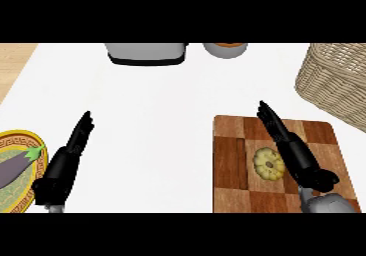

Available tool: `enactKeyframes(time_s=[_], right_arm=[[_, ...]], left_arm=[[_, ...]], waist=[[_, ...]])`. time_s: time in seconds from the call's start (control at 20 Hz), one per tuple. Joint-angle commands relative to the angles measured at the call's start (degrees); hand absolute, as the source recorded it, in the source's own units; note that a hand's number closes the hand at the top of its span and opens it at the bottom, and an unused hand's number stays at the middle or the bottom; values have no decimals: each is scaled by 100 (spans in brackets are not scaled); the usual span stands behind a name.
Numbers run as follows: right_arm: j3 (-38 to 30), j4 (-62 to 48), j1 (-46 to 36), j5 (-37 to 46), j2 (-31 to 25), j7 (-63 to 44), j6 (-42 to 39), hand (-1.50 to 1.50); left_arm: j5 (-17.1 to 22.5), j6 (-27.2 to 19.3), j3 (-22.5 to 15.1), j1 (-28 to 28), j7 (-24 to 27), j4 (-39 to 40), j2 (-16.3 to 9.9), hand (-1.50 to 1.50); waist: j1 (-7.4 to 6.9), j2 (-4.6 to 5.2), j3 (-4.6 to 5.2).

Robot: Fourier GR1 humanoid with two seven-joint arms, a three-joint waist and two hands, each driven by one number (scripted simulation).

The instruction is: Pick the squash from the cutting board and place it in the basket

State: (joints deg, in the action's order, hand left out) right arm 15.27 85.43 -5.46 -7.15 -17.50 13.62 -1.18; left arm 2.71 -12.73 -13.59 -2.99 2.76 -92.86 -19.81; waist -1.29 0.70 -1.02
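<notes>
From the head view, the yellow squash [269,163] lies on the wooden cutting board [234,165] at near right. The right hand [289,145] stretches over the board just right of the squash, fingers straight, holding nothing. The wicker basket [337,82] stands at far right. The left hand [66,162] rests open beside a plate [23,145] bearing an eggplant [12,170]

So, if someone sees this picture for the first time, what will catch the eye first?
Probably the yellow squash on the wooden cutting board at lower right, with the right hand stretched out straight beside it. Next, the wicker basket at upper right, and the purple eggplant on a patterned plate at far left.
</notes>
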Motion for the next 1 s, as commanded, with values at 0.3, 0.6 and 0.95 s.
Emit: enactKeyframes(time_s=[0.3,0.6,0.95], right_arm=[[1160,671,-2640,624,-1103,275,-2680,150],[2745,1218,-1871,2367,-998,2046,-2519,-150],[3511,2520,-1402,3527,-455,-341,-2071,-150]], left_arm=[[488,337,326,514,-723,387,-96,0],[994,421,949,1026,-1407,763,-283,0],[1007,662,1158,1420,-1244,1643,-237,0]], waist=[[-586,-90,167],[111,-47,82],[248,-90,111]])
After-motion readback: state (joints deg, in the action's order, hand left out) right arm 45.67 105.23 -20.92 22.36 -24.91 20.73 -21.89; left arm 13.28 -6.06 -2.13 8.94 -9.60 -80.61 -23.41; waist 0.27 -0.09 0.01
